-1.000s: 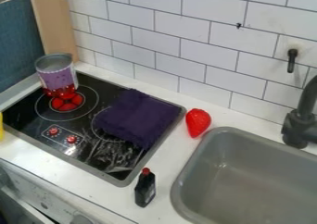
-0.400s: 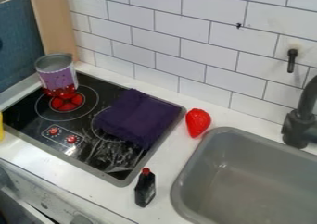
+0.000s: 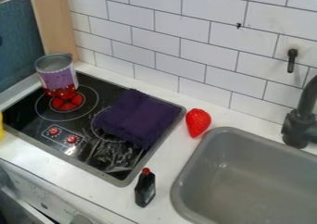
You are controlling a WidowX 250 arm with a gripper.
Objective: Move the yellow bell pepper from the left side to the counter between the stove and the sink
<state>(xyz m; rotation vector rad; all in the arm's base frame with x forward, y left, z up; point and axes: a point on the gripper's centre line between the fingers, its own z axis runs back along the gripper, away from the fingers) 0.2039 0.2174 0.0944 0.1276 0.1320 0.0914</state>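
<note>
A purple-and-red can (image 3: 57,77) stands open-topped at the back left of a black stovetop (image 3: 37,122), on the red-patterned burner; its grey inner wall shows at the rim, but any contents cannot be made out. A dark purple cloth (image 3: 139,116) lies across the stovetop's right side. On the white counter (image 3: 167,160), a red toy strawberry (image 3: 198,122) rests between the cloth and a grey sink basin (image 3: 238,172), near the basin's rim. Closer to the front, a black bottle (image 3: 145,189) with a red cap (image 3: 146,171) stands between stovetop and basin. Whether the gripper is holding anything cannot be told.
</note>
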